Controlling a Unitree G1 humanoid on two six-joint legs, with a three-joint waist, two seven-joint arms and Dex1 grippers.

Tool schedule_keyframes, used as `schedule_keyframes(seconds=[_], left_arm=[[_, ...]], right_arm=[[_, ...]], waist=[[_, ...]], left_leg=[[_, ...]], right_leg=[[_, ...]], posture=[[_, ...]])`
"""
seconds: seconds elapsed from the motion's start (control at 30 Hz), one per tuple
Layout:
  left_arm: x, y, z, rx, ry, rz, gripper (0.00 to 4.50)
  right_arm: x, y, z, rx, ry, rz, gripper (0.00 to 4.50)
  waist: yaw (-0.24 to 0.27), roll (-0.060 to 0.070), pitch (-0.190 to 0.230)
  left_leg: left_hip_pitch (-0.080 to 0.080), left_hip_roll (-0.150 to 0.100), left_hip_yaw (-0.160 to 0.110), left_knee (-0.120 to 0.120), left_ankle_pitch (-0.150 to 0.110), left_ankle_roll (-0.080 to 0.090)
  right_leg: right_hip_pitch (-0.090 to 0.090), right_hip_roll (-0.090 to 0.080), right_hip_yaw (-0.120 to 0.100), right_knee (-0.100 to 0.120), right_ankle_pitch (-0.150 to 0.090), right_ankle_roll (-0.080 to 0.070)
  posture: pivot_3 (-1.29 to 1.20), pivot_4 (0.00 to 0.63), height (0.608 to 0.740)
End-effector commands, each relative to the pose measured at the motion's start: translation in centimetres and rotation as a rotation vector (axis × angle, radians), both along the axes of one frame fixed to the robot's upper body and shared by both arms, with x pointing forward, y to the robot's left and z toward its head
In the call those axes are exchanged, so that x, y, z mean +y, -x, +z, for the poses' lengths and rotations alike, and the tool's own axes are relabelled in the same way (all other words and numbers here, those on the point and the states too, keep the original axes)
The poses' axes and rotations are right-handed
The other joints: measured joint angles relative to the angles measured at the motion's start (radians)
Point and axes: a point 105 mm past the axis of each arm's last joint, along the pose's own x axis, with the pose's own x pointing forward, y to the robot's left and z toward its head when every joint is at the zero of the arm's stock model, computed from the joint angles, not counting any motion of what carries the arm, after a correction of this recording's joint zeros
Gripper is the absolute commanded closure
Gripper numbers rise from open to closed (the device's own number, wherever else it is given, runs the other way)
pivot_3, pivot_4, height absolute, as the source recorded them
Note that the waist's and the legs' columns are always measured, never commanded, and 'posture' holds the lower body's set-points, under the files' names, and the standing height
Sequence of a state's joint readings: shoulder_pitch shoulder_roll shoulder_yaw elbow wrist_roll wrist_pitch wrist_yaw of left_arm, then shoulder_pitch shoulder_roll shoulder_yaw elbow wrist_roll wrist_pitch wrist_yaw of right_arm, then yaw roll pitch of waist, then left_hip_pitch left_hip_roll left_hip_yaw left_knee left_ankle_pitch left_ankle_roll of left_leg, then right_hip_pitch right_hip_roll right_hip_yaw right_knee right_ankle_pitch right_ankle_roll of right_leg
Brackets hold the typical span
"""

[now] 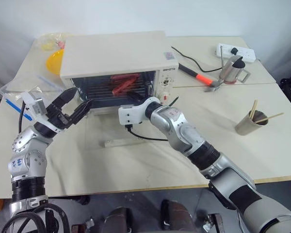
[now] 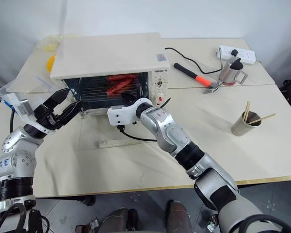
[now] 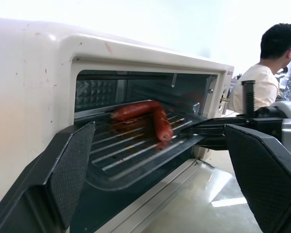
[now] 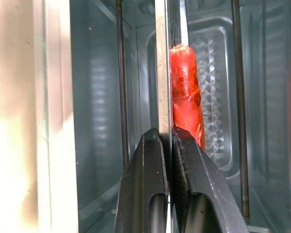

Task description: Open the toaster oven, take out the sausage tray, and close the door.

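Note:
The cream-white toaster oven [image 1: 116, 53] stands at the back of the table. Its glass door [image 1: 99, 131] is folded down flat in front, with the bar handle [image 1: 117, 143] nearest me. Inside sits the silver sausage tray [image 3: 136, 155] with red sausages [image 3: 157, 121] on its ribbed bottom. My right gripper [image 1: 133, 98] reaches into the opening at the right and is shut on the tray's thin front rim [image 4: 164, 97]. Just outside the opening at its left side, my left gripper [image 1: 81, 97] hangs open with nothing between its fingers [image 3: 63, 170].
Right of the oven lie a hammer with a red grip [image 1: 199, 76], a metal kettle [image 1: 233, 69] and a power strip [image 1: 235, 51]. A cup with chopsticks [image 1: 251, 122] stands at right. A clear plastic box [image 1: 26, 90] and yellow bowl [image 1: 56, 60] are left. A person [image 3: 264, 73] sits beyond.

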State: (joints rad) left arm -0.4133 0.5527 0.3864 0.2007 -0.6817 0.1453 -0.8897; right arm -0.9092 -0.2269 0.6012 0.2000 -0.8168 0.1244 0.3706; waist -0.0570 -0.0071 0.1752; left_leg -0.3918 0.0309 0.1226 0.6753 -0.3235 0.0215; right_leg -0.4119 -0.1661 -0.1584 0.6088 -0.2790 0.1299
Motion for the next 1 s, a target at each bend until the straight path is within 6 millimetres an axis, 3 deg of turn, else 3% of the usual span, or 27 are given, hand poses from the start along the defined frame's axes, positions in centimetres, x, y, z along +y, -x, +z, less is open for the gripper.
schedule_keyframes(seconds=[0.03, 1.0], left_arm=[[1.1, -0.1, 1.4, -0.053, -0.017, 0.039, 0.0], [1.1, -0.7, 1.2, -0.036, -0.025, 0.022, 0.0]], right_arm=[[0.1, 1.7, 2.8, -0.107, -0.054, 0.055, 4.48], [-3.8, 5.2, 0.7, -0.035, -0.026, 0.116, 4.48]], waist=[[0.001, 0.0, 0.0], [0.029, -0.001, 0.0]], left_leg=[[0.0, 0.0, 0.0, 0.0, 0.0, 0.0], [-0.001, 0.0, -0.002, 0.005, 0.0, 0.0]], right_leg=[[0.0, 0.0, 0.0, 0.0, 0.0, 0.0], [0.002, 0.0, 0.0, 0.002, 0.0, 0.0]], posture=[[0.0, 0.15, 0.74], [0.0, 0.15, 0.74]])
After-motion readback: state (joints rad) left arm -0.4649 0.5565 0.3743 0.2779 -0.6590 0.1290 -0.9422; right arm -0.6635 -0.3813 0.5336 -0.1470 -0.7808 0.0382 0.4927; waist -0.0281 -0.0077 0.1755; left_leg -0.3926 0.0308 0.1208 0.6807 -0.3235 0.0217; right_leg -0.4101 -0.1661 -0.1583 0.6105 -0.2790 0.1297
